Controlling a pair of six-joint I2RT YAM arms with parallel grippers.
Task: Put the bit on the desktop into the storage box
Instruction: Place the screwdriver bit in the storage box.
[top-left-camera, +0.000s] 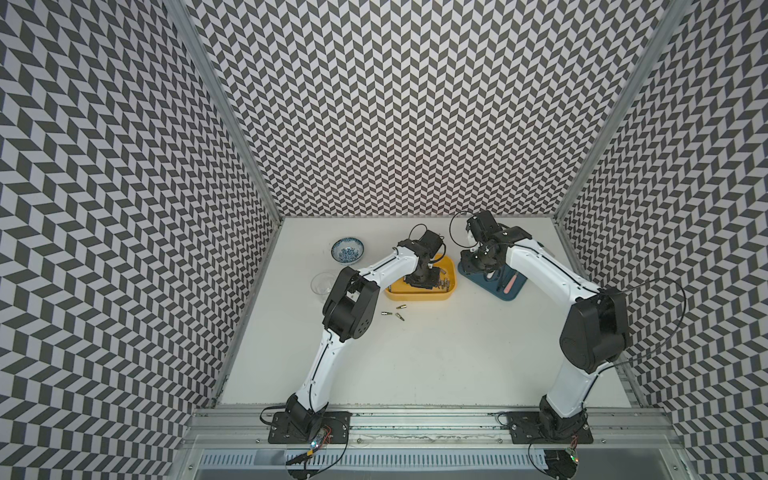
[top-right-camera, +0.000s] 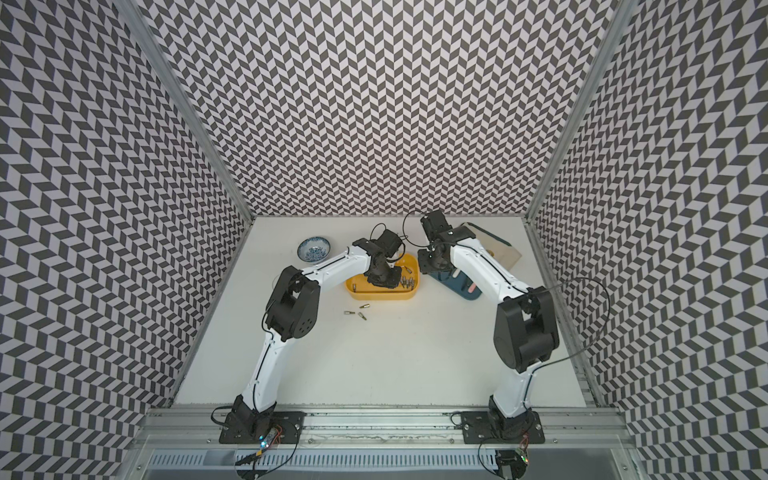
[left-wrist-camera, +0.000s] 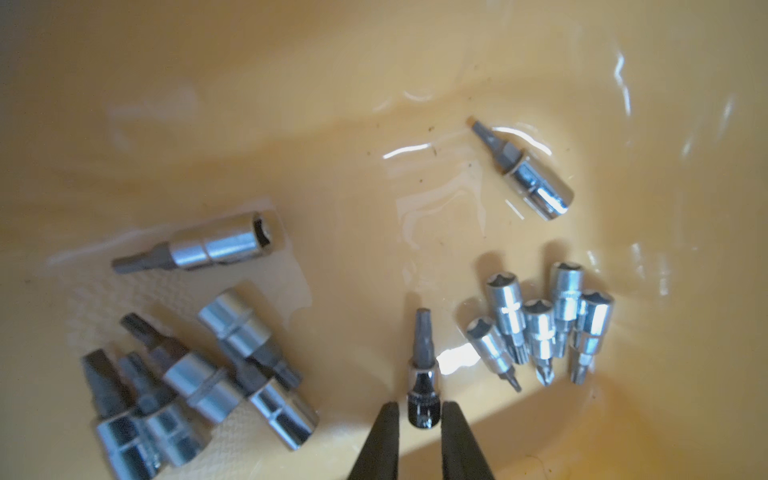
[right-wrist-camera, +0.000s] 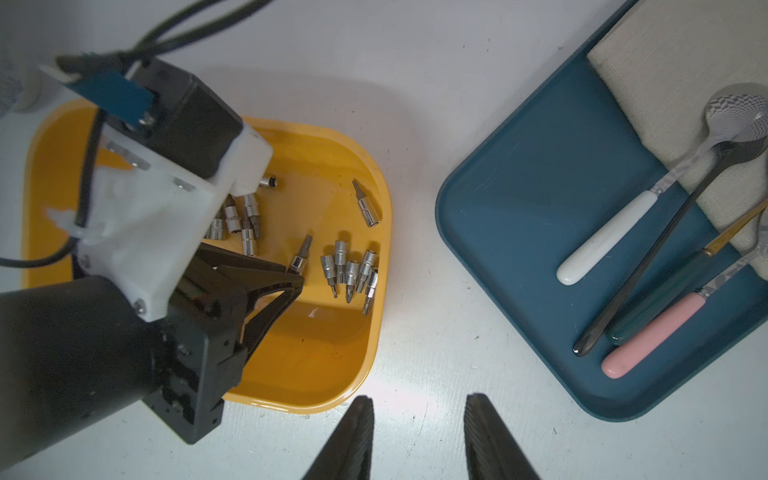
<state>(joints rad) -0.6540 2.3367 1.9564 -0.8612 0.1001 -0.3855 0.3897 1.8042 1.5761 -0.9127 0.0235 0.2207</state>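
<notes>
Inside the storage box (left-wrist-camera: 332, 145), about midway along its floor, the left gripper (left-wrist-camera: 419, 405) hangs low with its jaws slightly parted. A dark-tipped bit (left-wrist-camera: 423, 353) lies flat there, its chrome socket end between the fingertips (left-wrist-camera: 386, 436). A sliver of yellow shows on either side, so nothing is clamped. Just beside it lies a bunch of five bits (left-wrist-camera: 540, 324), with a blurred heap of bits (left-wrist-camera: 187, 382) on its other side and two single bits (left-wrist-camera: 523, 174) (left-wrist-camera: 208, 249) farther off. In both top views the box (top-left-camera: 419, 297) (top-right-camera: 382, 296) sits toward the far edge of the desktop (top-left-camera: 436, 365), roughly central. Three loose bits (top-left-camera: 395, 313) (top-right-camera: 359, 311) lie on the bare surface just off its near left corner, close together but not touching. The right gripper (right-wrist-camera: 417, 405) hovers over the desktop between the box and the blue tray (right-wrist-camera: 519, 208), its jaws well apart and holding nothing. The tray, toward the far right corner, holds a cream cloth (right-wrist-camera: 673, 62) and four long-handled utensils, among them a white-handled spoon (right-wrist-camera: 602, 245) and a pink-handled one (right-wrist-camera: 652, 336). A blue-patterned bowl (top-left-camera: 348, 250) and a clear glass dish (top-left-camera: 322, 284) stand toward the far left corner.
</notes>
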